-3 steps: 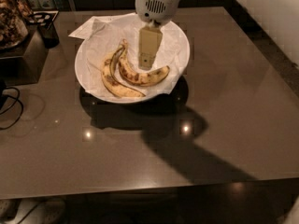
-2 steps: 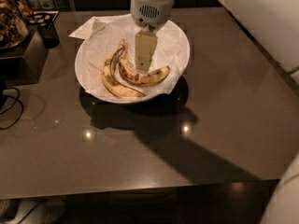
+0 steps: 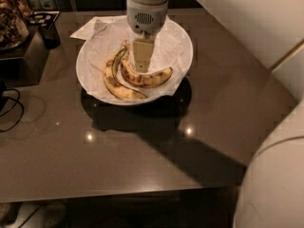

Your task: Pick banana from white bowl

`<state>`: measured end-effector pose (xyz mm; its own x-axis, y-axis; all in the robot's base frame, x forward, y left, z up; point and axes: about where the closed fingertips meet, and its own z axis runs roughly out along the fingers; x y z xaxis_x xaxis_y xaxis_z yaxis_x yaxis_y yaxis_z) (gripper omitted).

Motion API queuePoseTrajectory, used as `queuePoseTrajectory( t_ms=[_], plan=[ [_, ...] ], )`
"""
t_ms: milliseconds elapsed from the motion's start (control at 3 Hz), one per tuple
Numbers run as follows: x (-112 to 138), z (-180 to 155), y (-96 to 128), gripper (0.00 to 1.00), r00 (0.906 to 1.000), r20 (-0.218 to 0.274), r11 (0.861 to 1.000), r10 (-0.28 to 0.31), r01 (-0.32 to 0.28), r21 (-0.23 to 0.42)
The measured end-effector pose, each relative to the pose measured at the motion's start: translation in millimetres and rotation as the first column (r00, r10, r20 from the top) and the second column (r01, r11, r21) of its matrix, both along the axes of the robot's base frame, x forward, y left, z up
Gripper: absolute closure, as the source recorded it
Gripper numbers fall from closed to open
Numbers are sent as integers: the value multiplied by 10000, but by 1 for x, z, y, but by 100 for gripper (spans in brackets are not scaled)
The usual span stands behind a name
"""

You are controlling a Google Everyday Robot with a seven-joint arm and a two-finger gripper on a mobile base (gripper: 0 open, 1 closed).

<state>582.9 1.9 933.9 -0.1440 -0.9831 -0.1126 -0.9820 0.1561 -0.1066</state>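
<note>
The white bowl (image 3: 183,42) sits at the back middle of the dark table, lined with crumpled white paper. Two bananas lie in it. The banana (image 3: 151,79) is the plumper, strongly curved one with brown freckles, on the right. A slimmer banana (image 3: 114,82) lies to its left, touching it near the stems. My gripper (image 3: 141,63) hangs straight down from the white wrist (image 3: 146,13), just over the left part of the banana, hiding some of it.
A dark box (image 3: 26,56) with a basket of objects stands at the table's left rear. A black cable (image 3: 12,110) lies at the left edge. My white arm and body (image 3: 270,175) fill the right side. The table's front edge (image 3: 123,194) is near.
My gripper has moved a little to the left and lower, from over the bowl's middle to over the plumper banana's left part. The bananas and the bowl have not moved.
</note>
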Motion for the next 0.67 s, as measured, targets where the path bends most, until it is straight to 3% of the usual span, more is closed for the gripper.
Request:
queuePoseTrajectory(
  t_ms=[667],
  plan=[
    [11, -17, 3, 47, 9996, -280, 9998, -48, 43, -176]
  ],
)
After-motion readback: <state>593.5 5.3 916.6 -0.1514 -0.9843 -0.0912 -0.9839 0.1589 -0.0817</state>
